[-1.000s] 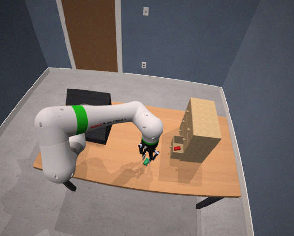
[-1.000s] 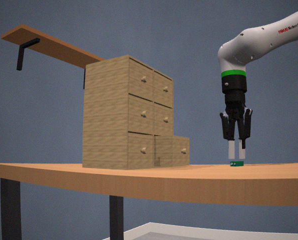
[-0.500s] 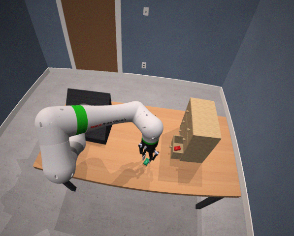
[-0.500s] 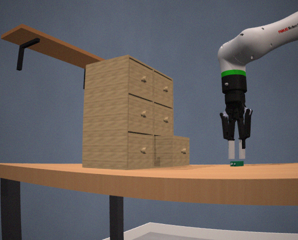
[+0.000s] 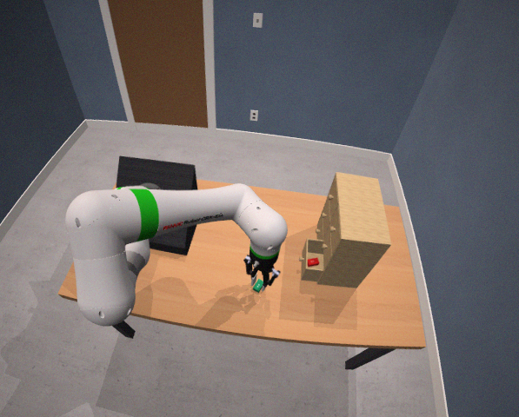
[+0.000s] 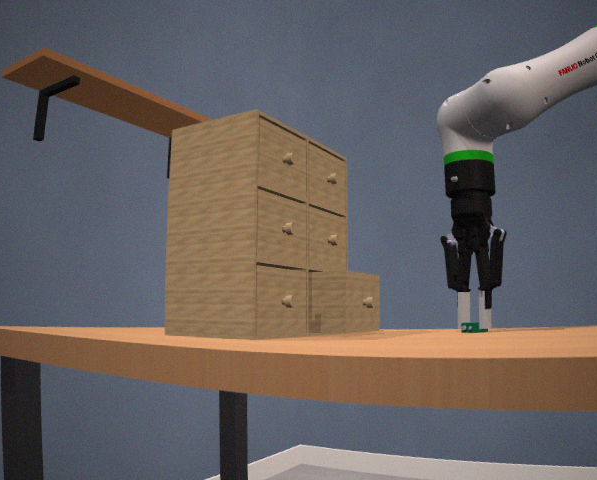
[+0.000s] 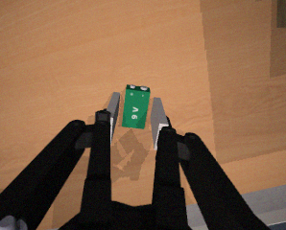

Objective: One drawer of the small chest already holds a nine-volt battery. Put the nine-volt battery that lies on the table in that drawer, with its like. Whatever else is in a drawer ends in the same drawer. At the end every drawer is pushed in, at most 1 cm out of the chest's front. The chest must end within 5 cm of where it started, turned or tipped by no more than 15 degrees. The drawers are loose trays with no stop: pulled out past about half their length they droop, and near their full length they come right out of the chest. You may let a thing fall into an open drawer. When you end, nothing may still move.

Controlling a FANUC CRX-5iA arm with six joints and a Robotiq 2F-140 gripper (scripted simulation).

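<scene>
The green nine-volt battery (image 5: 257,285) (image 6: 474,327) (image 7: 135,107) lies flat on the table, its terminals toward the top of the wrist view. My gripper (image 5: 258,284) (image 6: 474,324) (image 7: 135,105) points down and is partly open. Its fingertips are low, one on each side of the battery, with a gap showing on both sides in the wrist view. The small wooden chest (image 5: 363,210) (image 6: 210,232) stands upright. One bottom drawer (image 5: 310,274) (image 6: 357,289) is pulled partly out. A small red block (image 5: 313,261) lies in it, possibly a battery. The other drawers look pushed in.
A black box-like block (image 5: 160,172) stands at the table's back left, behind the arm. The table's front edge (image 5: 232,331) is a little in front of the battery. A wall shelf (image 6: 107,98) shows behind the chest in the exterior view.
</scene>
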